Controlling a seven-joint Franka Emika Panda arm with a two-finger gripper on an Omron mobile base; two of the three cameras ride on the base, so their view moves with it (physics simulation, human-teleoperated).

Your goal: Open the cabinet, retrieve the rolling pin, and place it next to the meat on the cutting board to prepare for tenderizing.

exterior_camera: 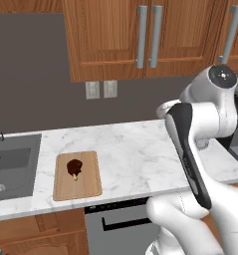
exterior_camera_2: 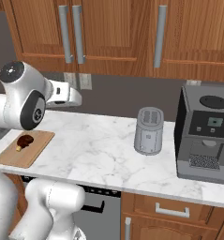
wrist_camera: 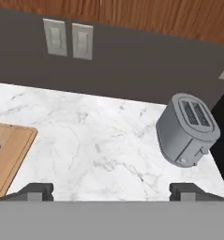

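Observation:
The cabinet (exterior_camera: pixel 115 40) (exterior_camera_2: pixel 43 28) hangs above the counter with both doors shut, its two grey bar handles (exterior_camera: pixel 149 36) side by side. The rolling pin is hidden. On the counter lies the cutting board (exterior_camera: pixel 88 184) (exterior_camera_2: pixel 24 154) (wrist_camera: pixel 10 150) with the meat (exterior_camera: pixel 74 167) (exterior_camera_2: pixel 25 139) on it, bone end toward the front. My gripper (wrist_camera: pixel 112 192) hovers over bare marble to the right of the board and faces the back wall. It is open, its fingertips (wrist_camera: pixel 36 191) stand wide apart, and nothing is between them.
A grey toaster (exterior_camera_2: pixel 149 130) (wrist_camera: pixel 188 129) stands on the counter right of my hand, with a dark coffee machine (exterior_camera_2: pixel 205 133) beyond it. The sink (exterior_camera: pixel 11 167) lies left of the board. Two wall outlets (exterior_camera: pixel 100 89) (wrist_camera: pixel 69 38) sit under the cabinet.

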